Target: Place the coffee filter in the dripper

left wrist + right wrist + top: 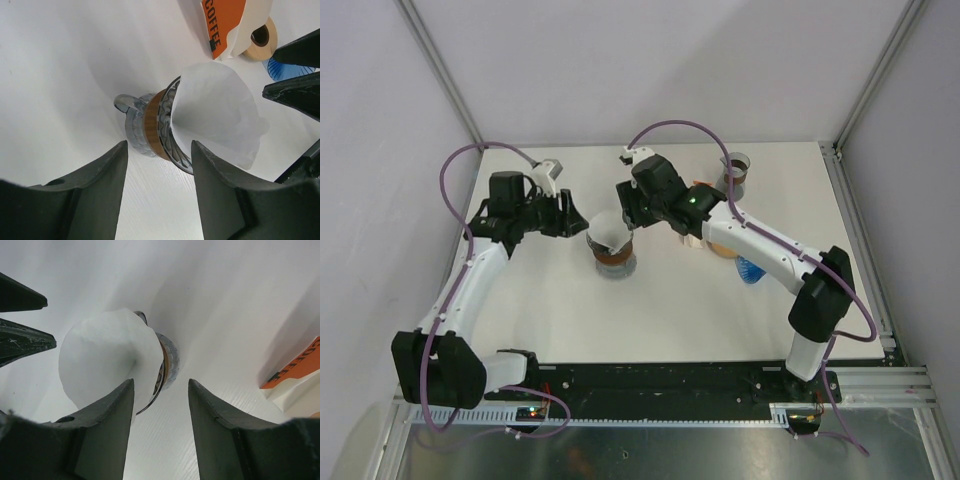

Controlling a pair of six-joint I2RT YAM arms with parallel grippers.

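A white paper coffee filter [215, 112] sits opened as a cone in the mouth of the clear glass dripper with a wooden band [150, 127]. The filter's upper edge stands well above the dripper's rim. The dripper stands upright on the white worktop [670, 310]. The left hand [159, 150] hovers just left of the dripper, released, with its dark fingers spread and nothing between them. The right hand [161, 385] is just right of the dripper, likewise released and partly open. One of its fingers [107, 425] overlaps the filter's edge in the wrist view; whether they touch cannot be told. Right of the dripper lie an orange coffee bag [220, 20] and a blue ribbed piece [290, 70], and farther off is a brown cup [738, 172].
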